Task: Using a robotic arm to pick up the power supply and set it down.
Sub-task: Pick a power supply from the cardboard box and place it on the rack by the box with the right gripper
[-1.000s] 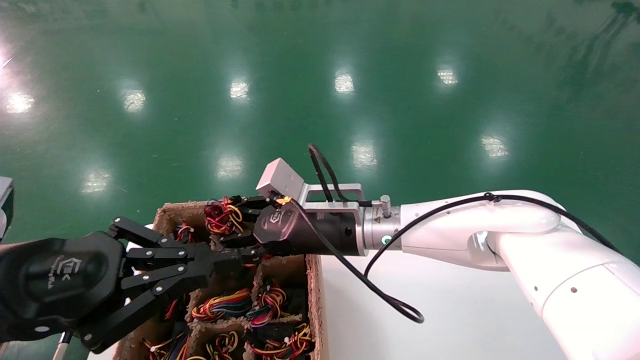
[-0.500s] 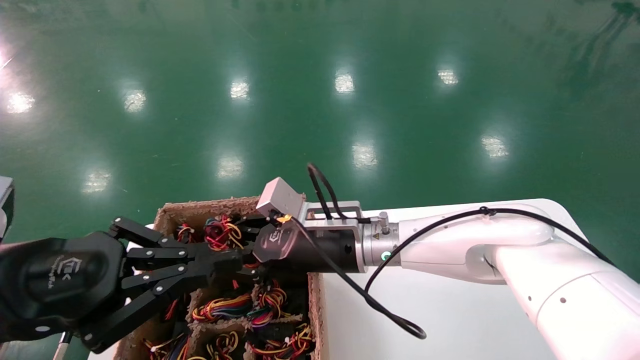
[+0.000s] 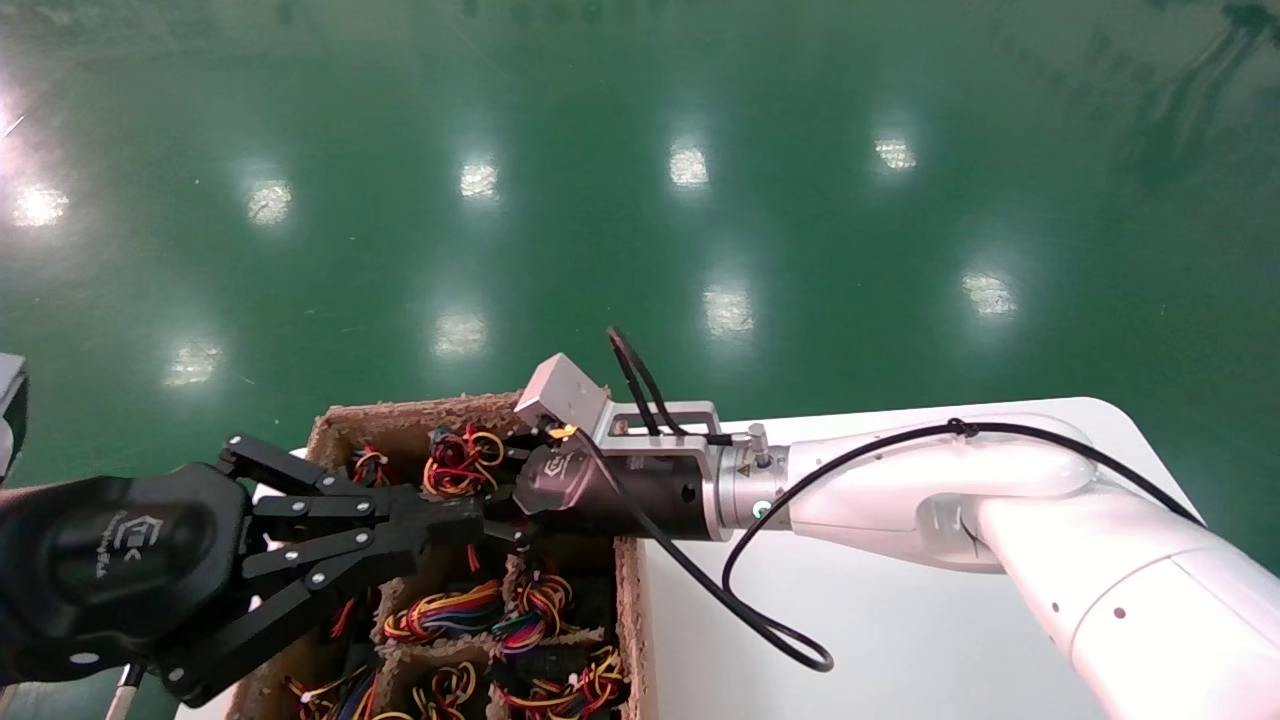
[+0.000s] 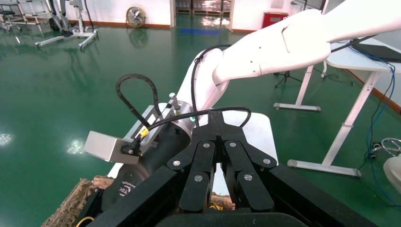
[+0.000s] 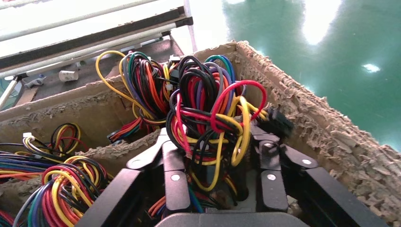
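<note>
Right gripper (image 3: 478,470) is seen opening around the wire bundle (image 5: 213,118) of a power supply, whose metal body is hidden, at the cardboard crate's (image 3: 630,600) far compartment. Setting down appears under way. Left gripper (image 3: 470,520) is held shut, just beside.

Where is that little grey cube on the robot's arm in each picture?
Head view: the grey cube sits on top of the right gripper, above the cardboard box.
Left wrist view: the grey cube is at the picture's left, on the same black wrist.
Right wrist view: not in it.
Shared landmark: the looping black cable beside the cube.
</note>
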Controlling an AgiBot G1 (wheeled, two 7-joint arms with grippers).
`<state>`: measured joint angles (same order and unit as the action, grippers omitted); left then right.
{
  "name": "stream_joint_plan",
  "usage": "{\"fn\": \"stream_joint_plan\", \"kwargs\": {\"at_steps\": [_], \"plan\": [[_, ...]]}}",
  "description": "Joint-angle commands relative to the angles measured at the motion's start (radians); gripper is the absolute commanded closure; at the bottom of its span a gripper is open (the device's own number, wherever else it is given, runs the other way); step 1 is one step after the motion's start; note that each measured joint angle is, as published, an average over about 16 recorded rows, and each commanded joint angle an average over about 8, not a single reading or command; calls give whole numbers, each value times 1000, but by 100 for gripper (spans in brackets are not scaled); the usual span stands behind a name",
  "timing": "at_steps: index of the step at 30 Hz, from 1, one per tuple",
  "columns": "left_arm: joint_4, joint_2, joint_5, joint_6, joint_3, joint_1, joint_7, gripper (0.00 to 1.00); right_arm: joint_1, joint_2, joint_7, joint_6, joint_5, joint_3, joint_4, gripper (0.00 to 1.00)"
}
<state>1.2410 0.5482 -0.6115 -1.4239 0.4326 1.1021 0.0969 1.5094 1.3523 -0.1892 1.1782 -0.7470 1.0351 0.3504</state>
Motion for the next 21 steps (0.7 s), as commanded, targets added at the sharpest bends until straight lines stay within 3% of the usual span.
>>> {"fn": "stream_joint_plan", "kwargs": {"at_steps": [1,9,11,17,19,21], "plan": [[0,0,0,0,0,0,0,100,3,-2,2,1,6,5,0,0],[0,0,0,0,0,0,0,100,21,-11,-20,97,29,11,-48,0],[0,0,0,0,0,0,0,100,25,-12,-30,123,34,11,-68,12],[0,0,0,0,0,0,0,100,33,-8,-58,167,49,9,-123,87],[0,0,0,0,0,0,0,100,34,-6,-64,172,52,9,-134,100],[0,0,0,0,0,0,0,100,34,-4,-68,176,55,10,-139,100]]}}
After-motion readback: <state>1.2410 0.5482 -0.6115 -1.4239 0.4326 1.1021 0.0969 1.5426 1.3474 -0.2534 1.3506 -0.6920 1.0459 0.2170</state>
